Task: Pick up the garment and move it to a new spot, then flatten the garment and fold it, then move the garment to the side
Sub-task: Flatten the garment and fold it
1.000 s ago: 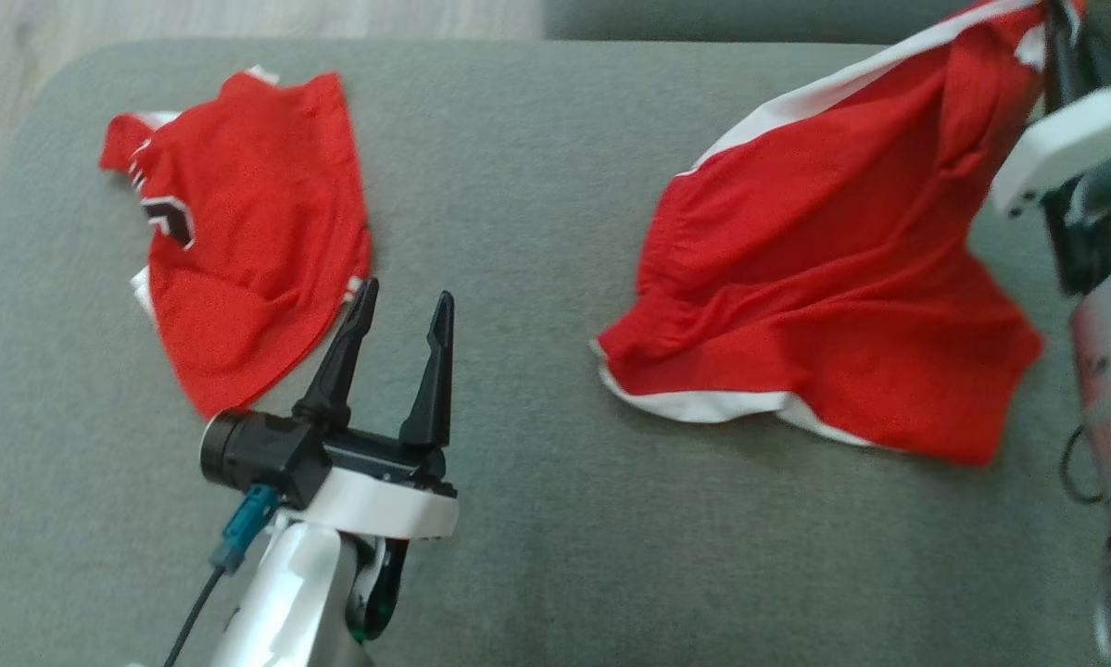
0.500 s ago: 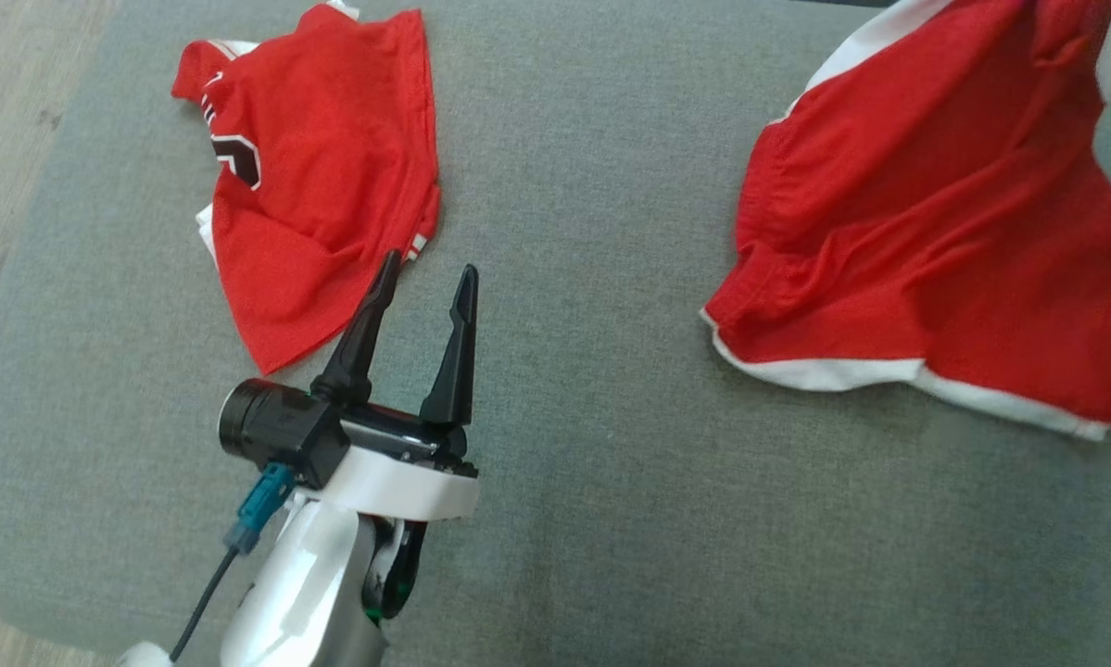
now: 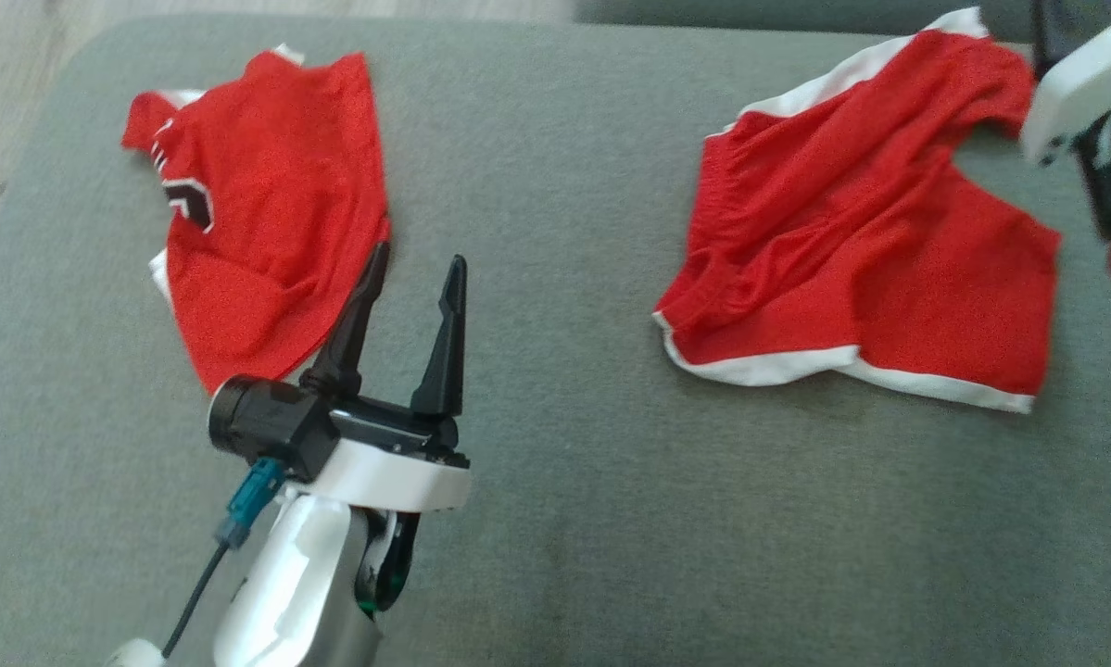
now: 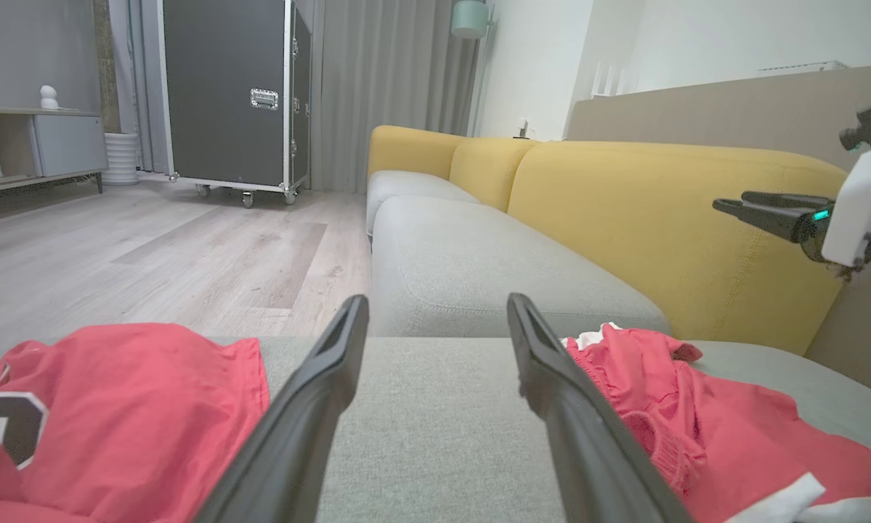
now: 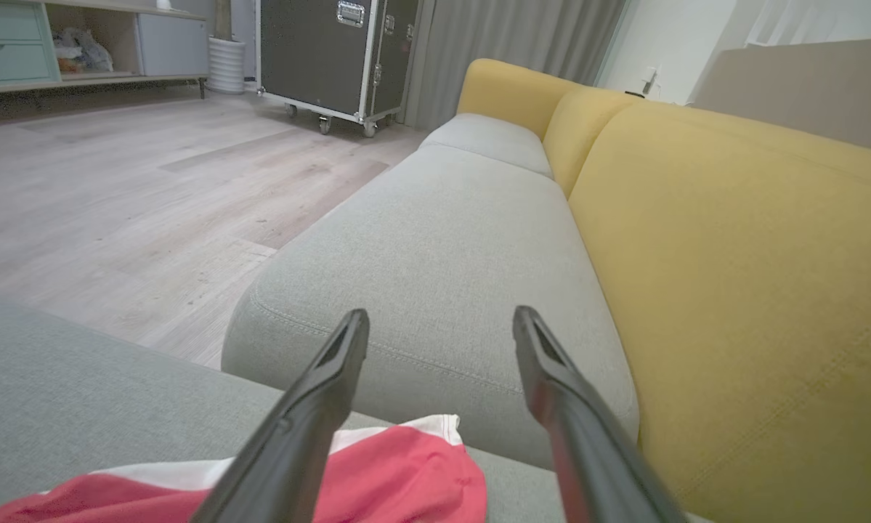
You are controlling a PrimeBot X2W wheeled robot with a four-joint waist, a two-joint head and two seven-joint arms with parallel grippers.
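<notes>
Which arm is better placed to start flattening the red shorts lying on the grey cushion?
Right. The right gripper, open, hangs over the far corner of the red shorts, while the left gripper, open too, sits beside the red jersey, apart from the shorts.

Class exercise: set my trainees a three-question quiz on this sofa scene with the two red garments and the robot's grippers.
1. True or false: the right gripper is clamped on the red shorts.
2. Which lies nearer the left gripper: A, the red jersey, or B, the shorts?
3. Fill in: both garments lie on a ___ cushion.
Key: 1 false, its jaws are open and empty; 2 A; 3 grey.
</notes>
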